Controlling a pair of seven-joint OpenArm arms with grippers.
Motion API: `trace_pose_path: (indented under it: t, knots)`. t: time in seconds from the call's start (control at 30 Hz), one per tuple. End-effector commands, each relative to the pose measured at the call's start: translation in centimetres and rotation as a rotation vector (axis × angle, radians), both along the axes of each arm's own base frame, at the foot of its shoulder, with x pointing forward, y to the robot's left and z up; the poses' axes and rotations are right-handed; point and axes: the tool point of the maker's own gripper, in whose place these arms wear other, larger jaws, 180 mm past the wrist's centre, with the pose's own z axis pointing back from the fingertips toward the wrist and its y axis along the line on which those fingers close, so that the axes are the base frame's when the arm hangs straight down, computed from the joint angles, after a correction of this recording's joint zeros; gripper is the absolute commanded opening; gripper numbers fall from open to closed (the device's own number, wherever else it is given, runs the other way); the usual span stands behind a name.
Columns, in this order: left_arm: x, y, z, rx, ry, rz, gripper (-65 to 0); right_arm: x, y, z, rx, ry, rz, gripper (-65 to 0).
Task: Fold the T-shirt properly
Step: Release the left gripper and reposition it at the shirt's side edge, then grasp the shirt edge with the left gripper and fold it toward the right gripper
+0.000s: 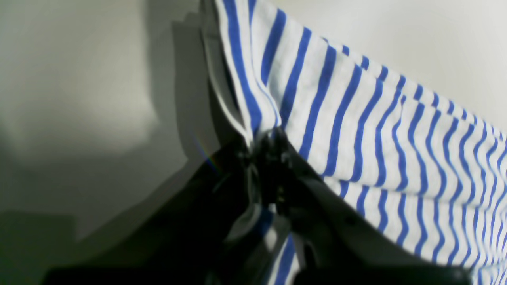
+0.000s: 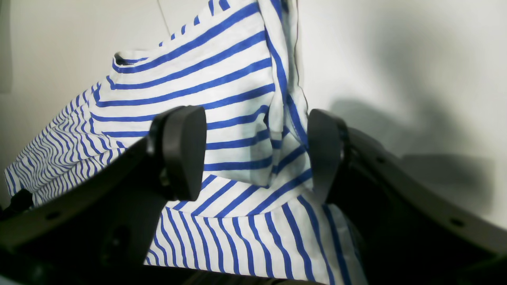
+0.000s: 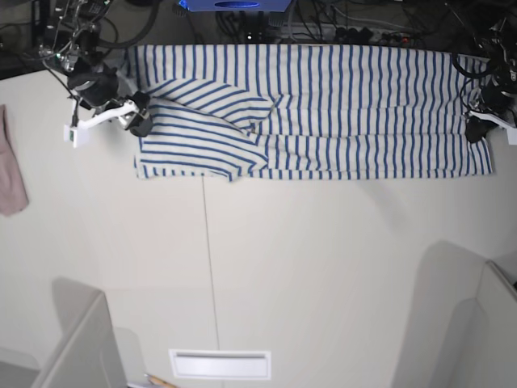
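Base view first, reading left to right: I see a pinkish cloth (image 3: 11,166) at the left edge of the white table (image 3: 323,267), well apart from everything else; next comes my right gripper (image 3: 139,115), sitting at the left end of the T-shirt (image 3: 339,113); the shirt lies stretched out in a long band along the far edge of the table, with a folded flap and sleeve bunched near its left end; at the far right end my left gripper (image 3: 477,129) sits on the shirt's corner; a seam in the table runs down from under the shirt's left part, and a pale slot (image 3: 219,364) shows near the bottom edge.

On the right wrist camera, the right gripper (image 2: 257,154) has its two dark pads standing wide apart; striped cloth (image 2: 222,118) rises between them, with a folded edge lying against the right-hand pad (image 2: 323,154); the left-hand pad (image 2: 184,152) sits over the fabric, and I cannot tell whether it presses on it; nothing is pinched here.

On the left wrist camera, the left gripper (image 1: 269,158) is closed tight on a gathered edge of the shirt (image 1: 376,130); the stripes pull into a pucker right at the jaws and the cloth fans away to the right above the table.
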Motion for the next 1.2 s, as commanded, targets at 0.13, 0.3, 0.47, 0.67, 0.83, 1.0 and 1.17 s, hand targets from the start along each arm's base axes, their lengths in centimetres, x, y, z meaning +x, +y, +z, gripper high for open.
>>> trace_pose_path:
  t: [0.13,0.3,0.47,0.67,0.83,1.0,1.17]
  knots:
    - [-1.2,2.0,0.4,0.11,0.125,-0.05,-65.0,0.5,0.0,0.8,-0.002,-0.036,0.004,-27.5]
    - [-0.6,1.9,2.9,0.198,0.091,-0.111,-65.0,0.5,0.0,0.8,0.001,-0.038,0.003,-27.5]
    - [-0.2,-0.2,5.3,0.276,0.041,-0.188,-65.0,0.7,0.0,0.8,0.001,-0.041,0.003,-27.5]
    - [0.9,-4.5,9.1,0.364,-0.057,-0.294,-65.0,0.7,0.1,0.8,0.003,-0.041,0.002,-27.5]
    - [0.5,-9.3,9.2,0.357,-0.052,-0.401,-65.0,0.6,0.1,0.8,0.003,-0.039,0.003,-27.5]
    - [-0.4,-12.3,8.3,0.309,-0.013,-0.423,-65.0,0.6,0.1,0.8,0.003,-0.039,0.003,-27.5]
    - [-1.0,-15.2,7.9,0.277,0.019,-0.47,-65.0,0.6,0.1,0.8,0.003,-0.038,0.002,-27.5]
